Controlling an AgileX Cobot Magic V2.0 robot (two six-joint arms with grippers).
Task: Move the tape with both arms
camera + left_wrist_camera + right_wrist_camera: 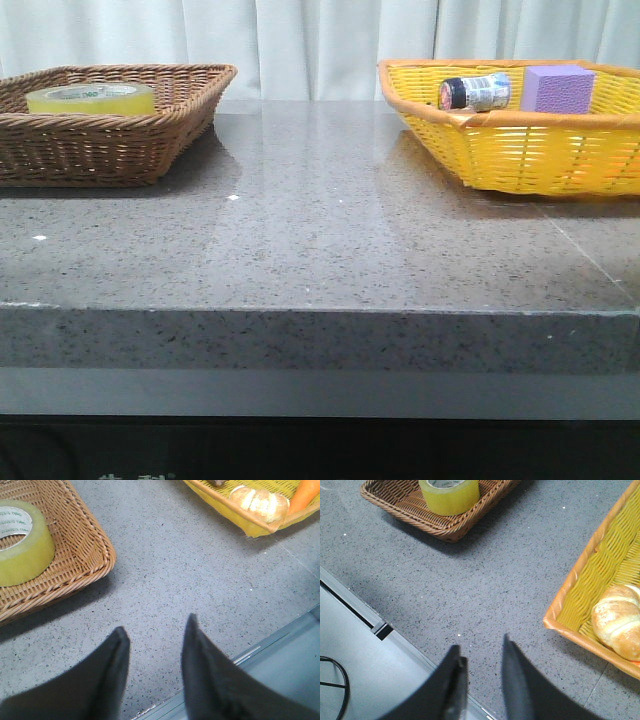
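Observation:
The yellow tape roll (91,97) lies flat in the brown wicker basket (110,140) at the far left of the table. It also shows in the left wrist view (22,547) and in the right wrist view (451,495). My left gripper (156,625) is open and empty above the table's front edge, well short of the brown basket (75,555). My right gripper (481,645) is open and empty above the front edge, between the two baskets. Neither arm shows in the front view.
A yellow basket (520,150) at the far right holds a purple block (557,88) and a small black-capped jar (476,93). Wrist views show bread (617,620) and a carrot (306,495) in it. The grey speckled table's front edge (320,312) runs under both grippers.

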